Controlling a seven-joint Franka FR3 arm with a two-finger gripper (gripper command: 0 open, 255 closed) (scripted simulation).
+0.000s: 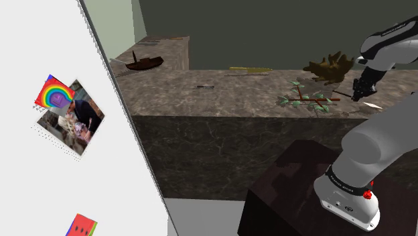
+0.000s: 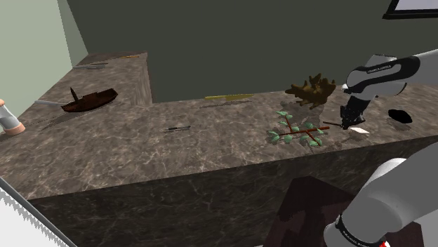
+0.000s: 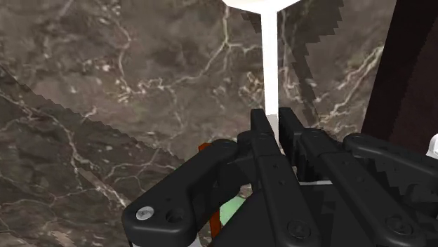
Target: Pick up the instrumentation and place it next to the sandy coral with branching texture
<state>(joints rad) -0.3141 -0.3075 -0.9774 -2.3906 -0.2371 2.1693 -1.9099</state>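
Note:
My black gripper [image 1: 359, 94] [image 2: 349, 121] hangs just above the dark marble counter [image 1: 221, 100] [image 2: 140, 154], beside the front edge. Its fingers are shut on a slim white instrument [image 3: 269, 63], whose pale tip [image 1: 372, 105] [image 2: 360, 130] pokes out below the hand. In the wrist view the gripper [image 3: 272, 118] clasps the white shaft between both fingers. The brown branching coral [image 1: 329, 67] [image 2: 312, 90] stands a short way behind the gripper, on the counter. A twig with green leaves [image 1: 305, 100] [image 2: 295, 131] lies on the shoulder view's left of the gripper.
A dark boat-shaped object [image 1: 138, 64] [image 2: 88, 100] rests on the far side counter. A thin dark pen [image 1: 204, 87] [image 2: 177, 128] and a yellow strip [image 1: 250, 68] [image 2: 224, 97] lie mid-counter. A black lump [image 2: 400, 116] sits beyond the gripper. A white panel with pictures [image 1: 67, 114] fills the shoulder view's left.

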